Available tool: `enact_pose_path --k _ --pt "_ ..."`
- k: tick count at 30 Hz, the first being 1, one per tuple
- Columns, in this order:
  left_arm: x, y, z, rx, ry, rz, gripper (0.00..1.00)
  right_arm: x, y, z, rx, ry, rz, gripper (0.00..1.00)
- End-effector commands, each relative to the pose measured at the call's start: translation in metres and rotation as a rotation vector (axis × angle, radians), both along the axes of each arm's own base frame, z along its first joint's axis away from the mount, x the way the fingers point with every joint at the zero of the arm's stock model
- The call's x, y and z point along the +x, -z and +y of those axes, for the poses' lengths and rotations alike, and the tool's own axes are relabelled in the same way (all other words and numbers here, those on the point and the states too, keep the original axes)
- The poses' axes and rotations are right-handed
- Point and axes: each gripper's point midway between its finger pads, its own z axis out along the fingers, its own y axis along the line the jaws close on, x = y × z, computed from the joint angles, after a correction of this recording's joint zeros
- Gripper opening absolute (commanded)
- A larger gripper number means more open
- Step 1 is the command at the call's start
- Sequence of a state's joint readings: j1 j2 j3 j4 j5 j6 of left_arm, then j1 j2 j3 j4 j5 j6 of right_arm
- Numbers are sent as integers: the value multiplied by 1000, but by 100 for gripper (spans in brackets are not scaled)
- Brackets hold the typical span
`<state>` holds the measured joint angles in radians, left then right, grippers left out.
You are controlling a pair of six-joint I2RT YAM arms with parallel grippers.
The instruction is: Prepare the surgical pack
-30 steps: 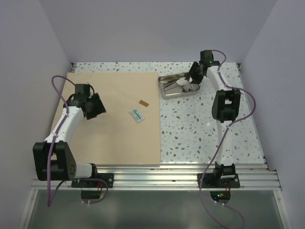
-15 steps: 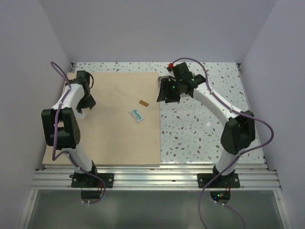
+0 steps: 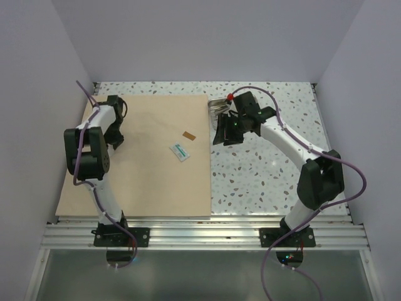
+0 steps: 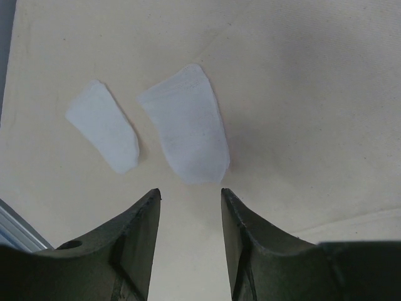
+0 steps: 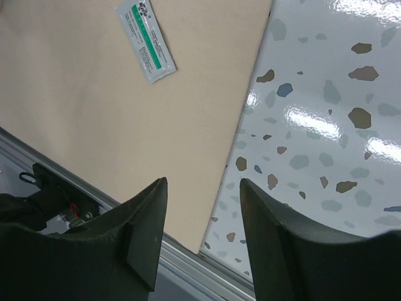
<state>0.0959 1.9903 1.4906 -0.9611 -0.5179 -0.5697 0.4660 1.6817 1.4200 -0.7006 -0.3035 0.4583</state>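
- The left gripper [image 4: 191,194], jaws spread and empty, hovers over the wrap sheet [image 4: 301,94], with two white pieces [image 4: 188,132] just ahead of its fingertips.
- The right gripper [image 5: 203,182], likewise spread and empty, hangs over the sheet's edge. The steel tray [image 3: 216,105] sits just beyond it (mostly hidden by the arm).
- The sheet looks thin, limp and light, so it is best pinched at a corner.

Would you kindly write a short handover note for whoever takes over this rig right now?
Left gripper: open, empty, above two white pads on the wrap sheet.
Right gripper: open, empty, over the sheet's right edge, near the steel tray.
Done: sheet spread flat; green-and-white packet and small brown piece lie on it.
To do: tray sits on the table beside the sheet; probably move it on, then wrap.
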Motion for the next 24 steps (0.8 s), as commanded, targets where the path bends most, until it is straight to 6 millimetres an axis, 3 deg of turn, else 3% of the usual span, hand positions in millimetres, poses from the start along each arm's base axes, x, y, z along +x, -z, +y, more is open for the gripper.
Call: enact_pose_path --k 1,21,24 --pt "6 -5 8 35 -42 -27 47 -1 -8 11 51 -44 -31 54" --pt "19 24 10 28 36 -6 43 -1 4 15 63 -42 9 54" --pt "22 29 9 20 45 -3 38 0 4 16 67 -43 10 54"
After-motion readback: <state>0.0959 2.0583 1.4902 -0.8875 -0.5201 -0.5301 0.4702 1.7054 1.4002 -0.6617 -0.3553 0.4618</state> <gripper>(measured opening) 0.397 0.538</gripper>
